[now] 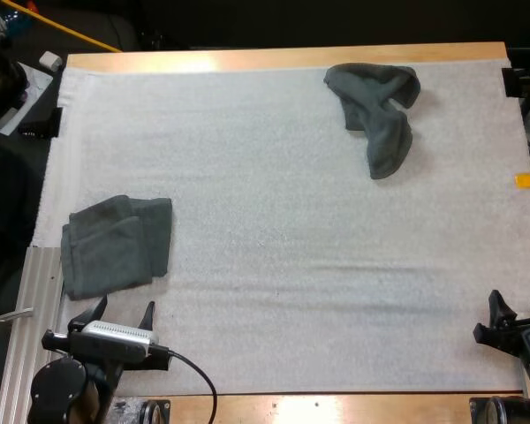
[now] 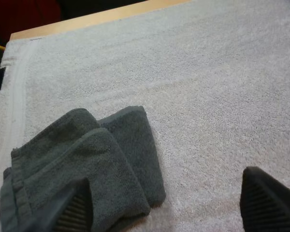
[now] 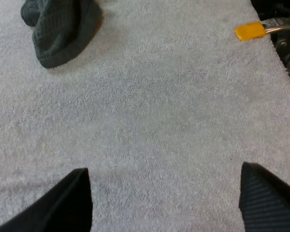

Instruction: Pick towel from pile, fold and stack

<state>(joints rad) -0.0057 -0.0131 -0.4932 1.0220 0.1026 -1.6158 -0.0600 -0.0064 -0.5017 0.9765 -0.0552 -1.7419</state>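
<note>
You've a folded towel stack (image 1: 117, 245) at 9 o'clock, crumpled towel (image 1: 377, 115) at 1 not yet picked (left gripper (image 1: 124, 307) and right gripper (image 1: 518, 302) spread, empty).

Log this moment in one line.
left claw: open, near folded dark grey-green towel | right claw: open, over white mat | crumpled dark grey-green towel: far right, untouched

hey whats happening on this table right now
Nothing is being held at this moment. The left tool is open at the near edge of the white mat, just short of a folded towel. The right tool is open too, at the mat's near right, well apart from the crumpled towel lying at the far right. That one is not yet folded or stacked.
</note>
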